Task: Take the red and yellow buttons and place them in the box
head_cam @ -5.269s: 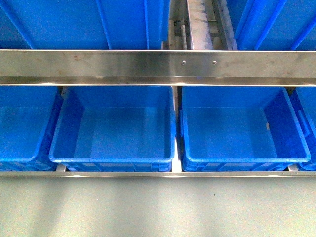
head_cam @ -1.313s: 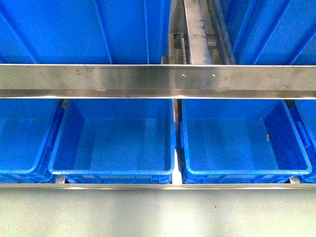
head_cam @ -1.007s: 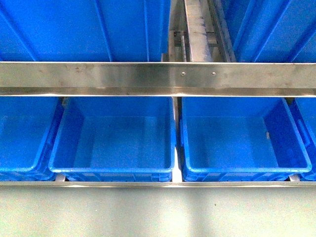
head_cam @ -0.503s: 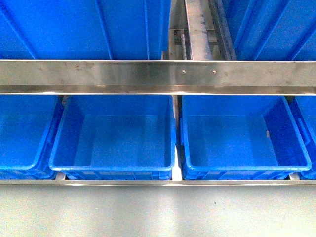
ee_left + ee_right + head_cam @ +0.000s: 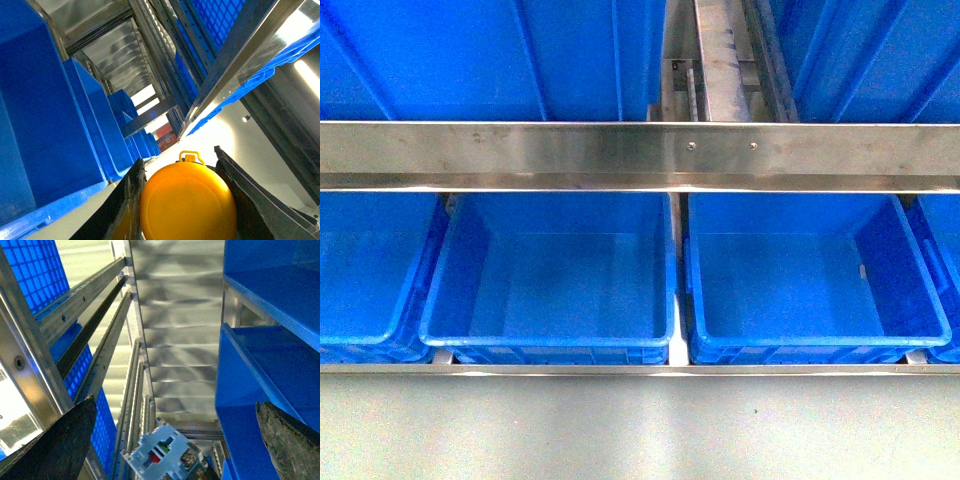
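Yellow round plastic button [image 5: 187,205] pinched in left gripper [image 5: 177,156]; right gripper [image 5: 175,404] spread; blue bins [image 5: 548,341] below steel rail [image 5: 620,150] unchanged, nothing delivered.

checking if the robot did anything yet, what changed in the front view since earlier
Only the framing shifted: the steel rail and blue bins sit lower in the front view than five seconds ago, after creeping slightly up before the last second. Bins keep their places; no gripper shows there. Left gripper holds a yellow button.
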Robot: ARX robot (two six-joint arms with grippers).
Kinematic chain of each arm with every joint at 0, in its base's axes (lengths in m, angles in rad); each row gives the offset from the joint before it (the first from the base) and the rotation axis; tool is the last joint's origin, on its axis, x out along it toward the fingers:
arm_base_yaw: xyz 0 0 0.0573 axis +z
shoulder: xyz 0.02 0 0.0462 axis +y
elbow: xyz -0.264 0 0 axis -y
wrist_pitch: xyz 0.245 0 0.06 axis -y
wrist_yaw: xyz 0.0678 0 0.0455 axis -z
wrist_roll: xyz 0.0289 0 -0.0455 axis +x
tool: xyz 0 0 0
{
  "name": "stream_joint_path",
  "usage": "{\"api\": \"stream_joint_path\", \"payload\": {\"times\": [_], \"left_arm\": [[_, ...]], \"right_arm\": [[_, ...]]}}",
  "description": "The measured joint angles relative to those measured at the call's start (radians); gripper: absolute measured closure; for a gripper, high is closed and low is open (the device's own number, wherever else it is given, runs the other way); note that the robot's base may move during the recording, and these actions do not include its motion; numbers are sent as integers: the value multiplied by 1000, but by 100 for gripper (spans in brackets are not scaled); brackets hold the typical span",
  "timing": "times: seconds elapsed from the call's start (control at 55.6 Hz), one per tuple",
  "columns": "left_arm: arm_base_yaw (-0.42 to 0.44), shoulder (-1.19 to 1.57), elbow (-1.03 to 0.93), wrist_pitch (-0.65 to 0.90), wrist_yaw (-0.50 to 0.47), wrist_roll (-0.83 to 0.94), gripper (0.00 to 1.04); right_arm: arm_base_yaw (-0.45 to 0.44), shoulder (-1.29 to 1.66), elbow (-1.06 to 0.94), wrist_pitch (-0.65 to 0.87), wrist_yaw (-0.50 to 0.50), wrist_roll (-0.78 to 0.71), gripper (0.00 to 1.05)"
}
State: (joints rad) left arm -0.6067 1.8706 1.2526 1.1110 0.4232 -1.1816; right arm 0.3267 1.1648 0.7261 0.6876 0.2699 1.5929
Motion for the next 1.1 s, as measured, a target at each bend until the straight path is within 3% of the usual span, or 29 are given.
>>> {"api": "stream_joint_path", "payload": {"times": [0.593,0.917,1.097], "left_arm": [[-37,14,-32,-8,-39,-5,71],[-47,14,-34,-25,-52,-1,71],[-60,15,-32,-40,-58,1,72]], "right_arm": [[13,0,0,23,6,-54,8],[11,-2,-6,-11,14,-72,59],[-5,-23,-23,-24,14,-74,63]]}}
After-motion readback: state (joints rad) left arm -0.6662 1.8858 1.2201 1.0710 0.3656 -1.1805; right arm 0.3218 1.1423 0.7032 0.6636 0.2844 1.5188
